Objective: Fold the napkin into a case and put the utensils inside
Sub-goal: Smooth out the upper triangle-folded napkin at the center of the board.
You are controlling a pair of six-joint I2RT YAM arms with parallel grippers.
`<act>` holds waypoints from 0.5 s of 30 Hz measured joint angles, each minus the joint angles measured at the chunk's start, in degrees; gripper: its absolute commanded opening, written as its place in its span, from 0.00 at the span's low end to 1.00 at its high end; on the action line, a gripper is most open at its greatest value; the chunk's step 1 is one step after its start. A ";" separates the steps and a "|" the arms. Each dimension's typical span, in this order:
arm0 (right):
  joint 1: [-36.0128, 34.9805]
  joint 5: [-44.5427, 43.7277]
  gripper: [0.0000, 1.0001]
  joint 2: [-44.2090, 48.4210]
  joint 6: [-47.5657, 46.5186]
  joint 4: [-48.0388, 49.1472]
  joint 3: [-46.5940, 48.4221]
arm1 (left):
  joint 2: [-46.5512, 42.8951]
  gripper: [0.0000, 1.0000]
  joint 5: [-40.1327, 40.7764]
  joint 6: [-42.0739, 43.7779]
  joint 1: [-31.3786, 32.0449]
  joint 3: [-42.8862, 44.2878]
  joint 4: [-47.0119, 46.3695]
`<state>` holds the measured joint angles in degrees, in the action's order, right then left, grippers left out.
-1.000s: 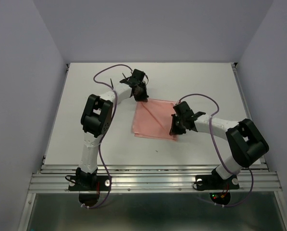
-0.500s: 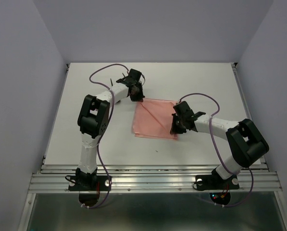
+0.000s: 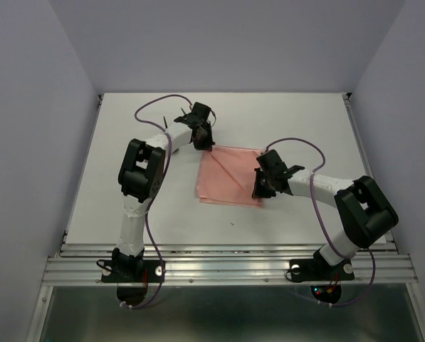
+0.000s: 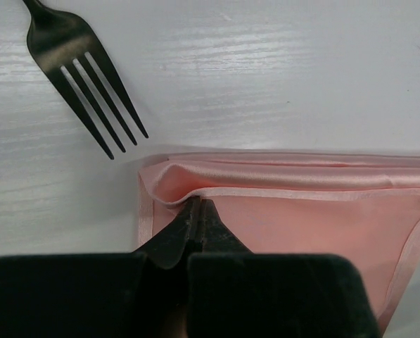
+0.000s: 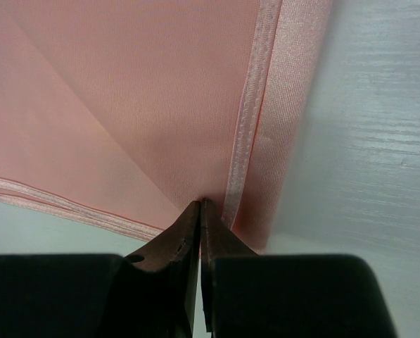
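One white table [image 3: 297, 117], pale lilac walls [image 3: 226, 43], pink napkin [image 3: 226, 182]

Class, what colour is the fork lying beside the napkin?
The fork is black, and it shows clearest in the left wrist view.

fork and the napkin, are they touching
Apart. The left wrist view shows a strip of bare table between the tine tips of the fork and the folded corner of the napkin.

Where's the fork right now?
In the left wrist view the fork lies on the white table at upper left, tines pointing toward the napkin corner that the left fingers pinch.
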<state>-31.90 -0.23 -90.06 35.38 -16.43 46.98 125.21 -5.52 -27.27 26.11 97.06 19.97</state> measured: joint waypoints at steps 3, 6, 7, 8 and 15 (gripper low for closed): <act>0.00 -0.07 0.08 0.00 -0.04 -0.02 0.00 | 1.55 0.00 0.07 0.26 -0.13 0.94 0.11; 0.00 -0.20 0.09 0.11 -0.52 -0.07 0.00 | 2.12 0.00 0.09 0.31 -0.26 1.20 0.04; 0.00 -0.22 0.09 0.24 -0.68 -0.15 0.00 | 2.12 0.00 0.11 0.35 -0.31 1.25 0.02; 0.00 -0.24 0.09 0.72 -0.94 -0.57 0.00 | 2.12 0.00 0.20 0.37 -0.35 1.25 0.09; -0.46 -0.39 0.09 7.26 -1.51 -3.34 0.00 | 2.12 0.00 0.57 0.42 -0.35 1.22 0.02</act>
<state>-32.36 -0.62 -82.81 33.87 -19.77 46.98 127.33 -4.95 -26.85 25.76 98.28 19.99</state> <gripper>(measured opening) 0.089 0.022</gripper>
